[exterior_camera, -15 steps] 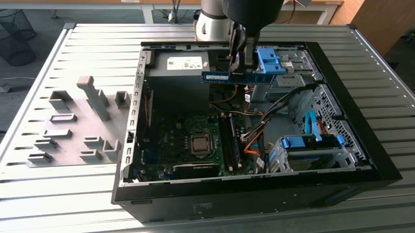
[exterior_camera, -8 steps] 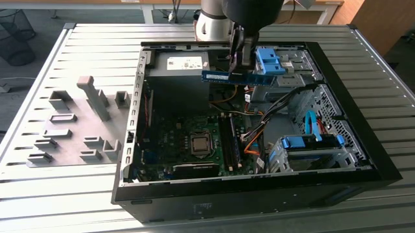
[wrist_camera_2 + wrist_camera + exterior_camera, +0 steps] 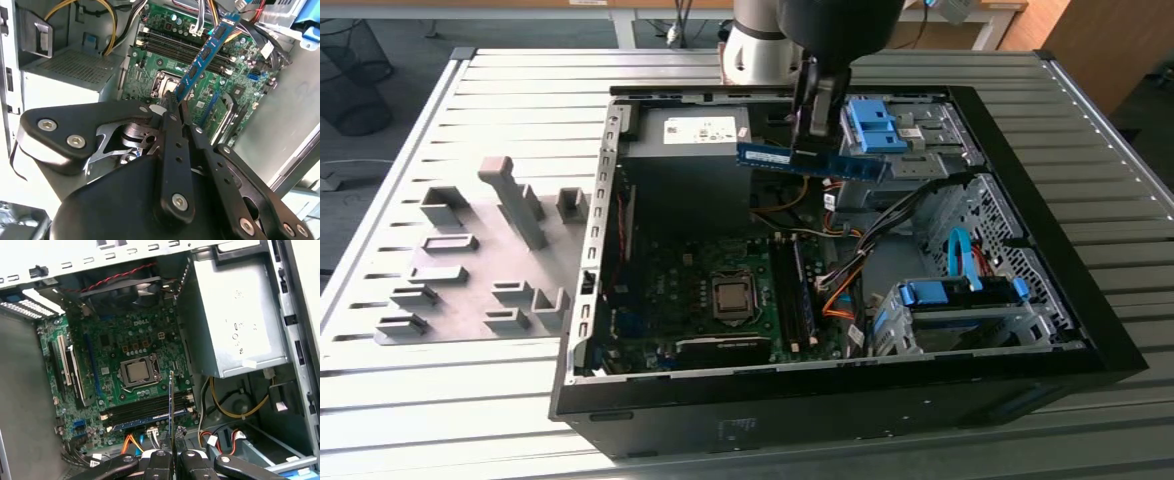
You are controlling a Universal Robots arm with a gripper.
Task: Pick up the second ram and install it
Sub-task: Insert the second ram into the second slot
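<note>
My gripper hangs over the open computer case and is shut on the second ram, a long blue-green stick with dark chips held level above the case's far half. In the second wrist view the ram sticks out from the fingertips over the motherboard. The first wrist view shows the ram edge-on between the fingers, above the long black slots. One slot there holds a blue stick. The slots lie below the CPU socket.
Grey fixture blocks stand on the slatted table at the exterior view's left. Inside the case are the power supply, blue drive brackets and orange and yellow cables beside the slots.
</note>
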